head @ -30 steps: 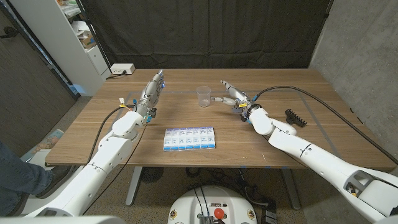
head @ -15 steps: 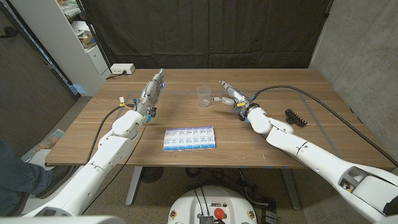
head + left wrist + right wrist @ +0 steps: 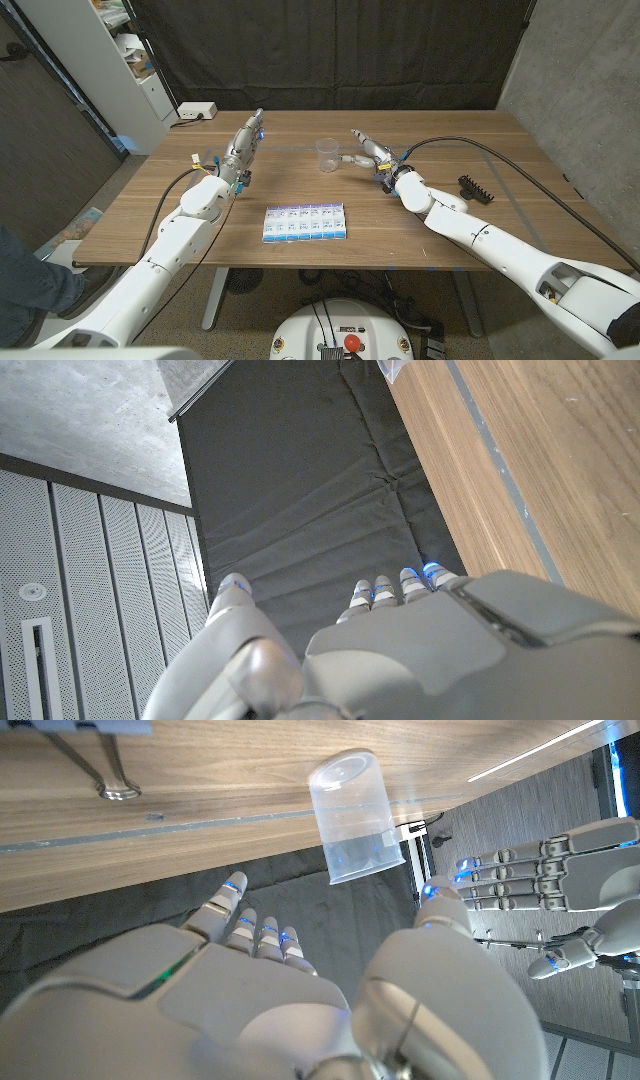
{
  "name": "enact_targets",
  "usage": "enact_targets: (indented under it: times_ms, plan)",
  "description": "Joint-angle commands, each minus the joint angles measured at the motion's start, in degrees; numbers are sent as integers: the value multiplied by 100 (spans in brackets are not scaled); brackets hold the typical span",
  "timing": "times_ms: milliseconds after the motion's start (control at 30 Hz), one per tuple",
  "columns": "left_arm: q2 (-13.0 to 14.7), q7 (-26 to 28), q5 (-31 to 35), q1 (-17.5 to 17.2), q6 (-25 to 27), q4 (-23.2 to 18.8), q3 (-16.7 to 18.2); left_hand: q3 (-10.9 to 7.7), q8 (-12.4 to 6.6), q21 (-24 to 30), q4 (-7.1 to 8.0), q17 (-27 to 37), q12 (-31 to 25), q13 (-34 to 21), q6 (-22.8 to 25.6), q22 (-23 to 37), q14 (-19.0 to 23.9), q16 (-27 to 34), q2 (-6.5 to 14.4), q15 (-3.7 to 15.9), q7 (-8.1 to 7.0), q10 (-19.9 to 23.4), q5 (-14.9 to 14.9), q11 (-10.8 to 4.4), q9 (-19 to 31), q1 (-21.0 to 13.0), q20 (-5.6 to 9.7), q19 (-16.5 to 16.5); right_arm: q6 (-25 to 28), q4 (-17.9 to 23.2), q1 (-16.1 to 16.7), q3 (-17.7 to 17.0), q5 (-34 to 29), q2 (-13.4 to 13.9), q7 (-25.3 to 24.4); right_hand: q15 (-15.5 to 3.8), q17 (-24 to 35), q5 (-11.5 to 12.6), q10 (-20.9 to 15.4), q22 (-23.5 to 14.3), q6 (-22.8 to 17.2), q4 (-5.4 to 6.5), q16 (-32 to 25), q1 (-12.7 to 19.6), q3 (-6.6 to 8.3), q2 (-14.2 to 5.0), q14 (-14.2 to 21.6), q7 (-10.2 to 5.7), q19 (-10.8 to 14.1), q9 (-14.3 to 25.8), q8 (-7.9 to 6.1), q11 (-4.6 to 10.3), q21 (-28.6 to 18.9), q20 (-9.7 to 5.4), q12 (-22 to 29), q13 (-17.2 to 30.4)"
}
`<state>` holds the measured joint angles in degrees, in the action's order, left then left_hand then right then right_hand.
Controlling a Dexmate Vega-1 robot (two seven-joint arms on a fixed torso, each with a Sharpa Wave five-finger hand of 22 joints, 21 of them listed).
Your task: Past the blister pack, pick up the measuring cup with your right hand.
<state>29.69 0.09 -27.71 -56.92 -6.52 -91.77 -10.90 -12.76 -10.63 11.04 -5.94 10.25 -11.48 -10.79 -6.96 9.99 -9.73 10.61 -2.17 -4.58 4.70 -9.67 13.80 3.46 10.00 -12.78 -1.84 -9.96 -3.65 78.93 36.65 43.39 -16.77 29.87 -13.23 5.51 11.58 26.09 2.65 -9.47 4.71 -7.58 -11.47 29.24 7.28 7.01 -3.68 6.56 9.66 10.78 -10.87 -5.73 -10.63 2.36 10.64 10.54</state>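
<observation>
the right hand [image 3: 364, 151] is on its approach, fingers spread and holding nothing, just beside the clear measuring cup [image 3: 326, 154] standing past the blister pack [image 3: 305, 223]; next it should close around it.

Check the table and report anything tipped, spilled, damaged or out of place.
Nothing stands out. The measuring cup stands upright and looks empty, with no spill around it. The blister pack lies flat near the front edge. The right robot hand is open beside the cup, not touching it.
</observation>
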Motion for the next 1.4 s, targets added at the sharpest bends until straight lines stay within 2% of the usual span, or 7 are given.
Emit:
enact_targets:
  times_ms: [33,400,1033,1233,1400]
  plan:
    - [-22,-35,-3,49,-19,73,8,16,-15,20,3,21,-43,-26,19,34,-506,14,0,-7,6,-262,-14,-9,22,-50,-14,-678,-80,-210,-135,90,12,-103,8,-3,30,46,-39,-28,-26,-11,-36,63,-37,-9,28,45,41,10,-37,-29,-21,33,55,7]
    - [-60,-83,-55,69,-72,166,38,24,-14,20,4,21,-44,-26,19,34,-508,14,4,-8,4,-262,-15,-11,22,-52,-20,-680,-5,-275,-248,182,-31,-179,83,4,32,58,-40,-29,-55,-6,-42,67,-52,-5,41,34,51,10,-48,-27,-25,37,53,8]
    - [-27,-20,24,46,-20,66,19,39,-12,16,4,21,-43,-26,12,34,-512,15,11,-4,5,-267,-16,-12,22,-57,-26,-697,-77,-344,-266,219,17,-221,95,-5,36,80,-46,-29,-66,5,-52,75,-75,-5,65,19,75,10,-49,-17,-33,50,52,9]
    - [-32,-28,29,60,11,74,-12,43,-14,16,4,21,-42,-26,19,34,-515,14,12,-4,2,-272,-17,-17,23,-58,-24,-700,-133,-408,-256,216,50,-257,48,-106,35,94,-81,-29,-109,7,-50,90,-87,-7,65,9,92,8,-63,38,-38,20,63,8]
    - [-19,-38,62,84,50,58,-51,47,-13,16,4,21,-45,-26,16,34,-516,14,14,-9,3,-266,-17,-11,23,-59,-24,-701,-177,-461,-259,236,74,-297,46,-118,34,101,-89,-29,-126,8,-50,96,-94,-5,67,-7,98,7,-67,61,-39,6,64,8]
